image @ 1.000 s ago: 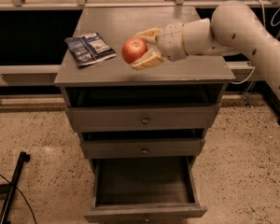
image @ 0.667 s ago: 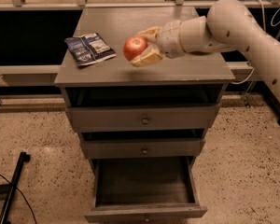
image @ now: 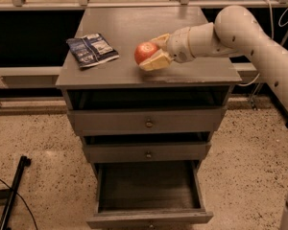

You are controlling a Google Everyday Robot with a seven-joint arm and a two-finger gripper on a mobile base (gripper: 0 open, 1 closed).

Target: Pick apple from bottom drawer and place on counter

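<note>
The arm (image: 249,37) reaches in from the right, and its upper part runs off the picture's edge, so the base is out of sight. Below it stands the grey cabinet, whose counter (image: 134,23) is bare wood over most of its width. The bottom drawer (image: 149,188) is pulled out towards me, its inside dark and its front cut off along the lower edge. The two shallower drawers (image: 146,122) above it are partly pulled out.

Towards the left of the counter lies a crumpled blue packet (image: 92,50), well apart from the gripper (image: 149,53). The gripper sits over the counter's front middle, its pale fingers (image: 157,61) clamped on the apple (image: 144,51). The lower finger hides the apple's underside, so I cannot tell whether it touches the wood.
</note>
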